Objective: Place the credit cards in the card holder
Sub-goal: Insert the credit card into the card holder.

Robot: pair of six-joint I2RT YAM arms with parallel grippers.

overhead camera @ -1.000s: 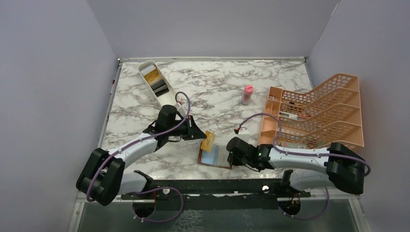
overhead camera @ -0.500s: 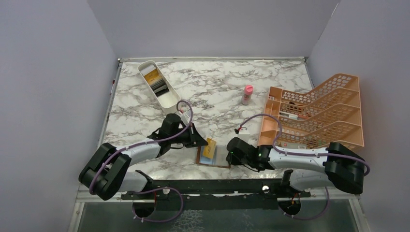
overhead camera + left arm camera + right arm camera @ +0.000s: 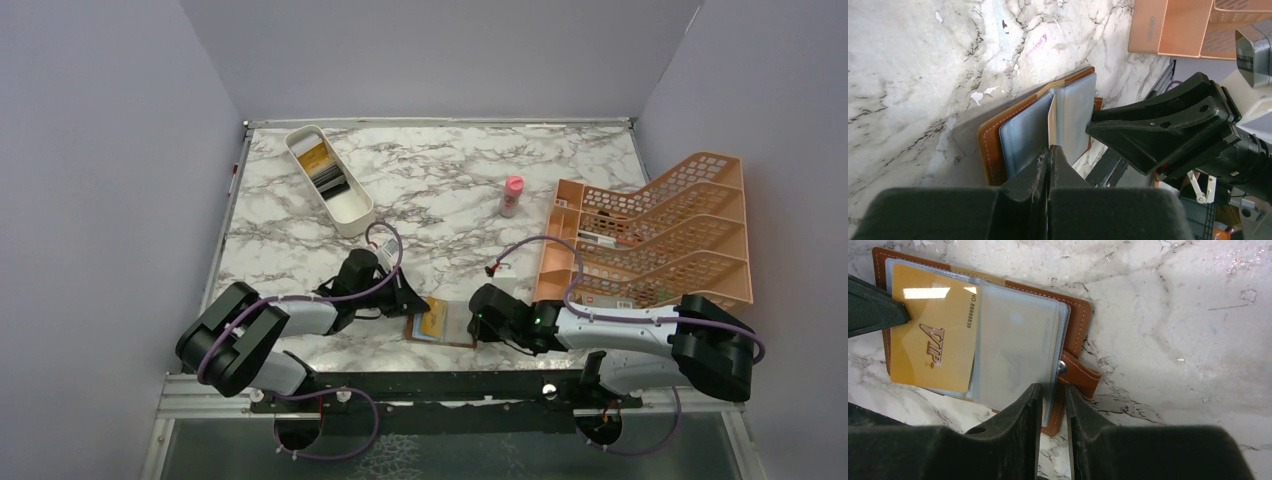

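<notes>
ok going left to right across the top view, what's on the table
tray → wallet → pink bottle → rack; the gold card, left pincer and right pincer overlap the wallet, so left out

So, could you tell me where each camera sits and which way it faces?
Top external: above and behind the arms, looking down at the marble table; both arms show, left pincer and right pincer at the card holder.
Left wrist: on the left arm, looking along its fingers at the open card holder.
Right wrist: on the right arm, looking down past its fingers onto the gold card.
Shared: both wrist views show the card holder and the opposite pincer.
</notes>
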